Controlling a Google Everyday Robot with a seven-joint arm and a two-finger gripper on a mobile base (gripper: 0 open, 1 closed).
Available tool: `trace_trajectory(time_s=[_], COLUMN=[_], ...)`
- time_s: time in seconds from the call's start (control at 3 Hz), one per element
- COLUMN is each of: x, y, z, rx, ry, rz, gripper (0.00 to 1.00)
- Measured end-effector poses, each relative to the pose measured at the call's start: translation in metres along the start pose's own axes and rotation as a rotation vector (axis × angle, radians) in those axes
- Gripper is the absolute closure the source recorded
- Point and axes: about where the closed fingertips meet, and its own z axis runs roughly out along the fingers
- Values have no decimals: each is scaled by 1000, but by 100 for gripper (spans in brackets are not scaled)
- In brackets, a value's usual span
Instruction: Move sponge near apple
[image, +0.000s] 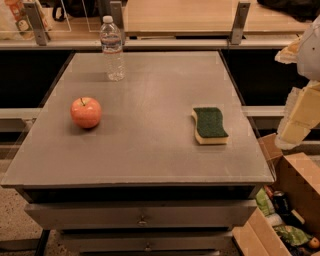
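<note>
The sponge, with a dark green top over pale yellow foam, lies flat on the right side of the grey table. The red-orange apple stands on the left side of the table, far from the sponge. My gripper hangs at the right edge of the view, off the table's right side, to the right of the sponge and above table height. It touches nothing, and part of it is cut off by the frame.
A clear plastic water bottle stands upright at the table's back left. An open cardboard box with cans and packets sits on the floor at the right. A wooden counter runs behind the table.
</note>
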Motion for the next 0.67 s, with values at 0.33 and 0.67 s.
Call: trace_trajectory(time_s=[0.33,0.67], x=[0,-5], y=[0,-2], z=[0,14], rx=[2,3], ry=[-1,-36], rz=[0,38], gripper=[0,0])
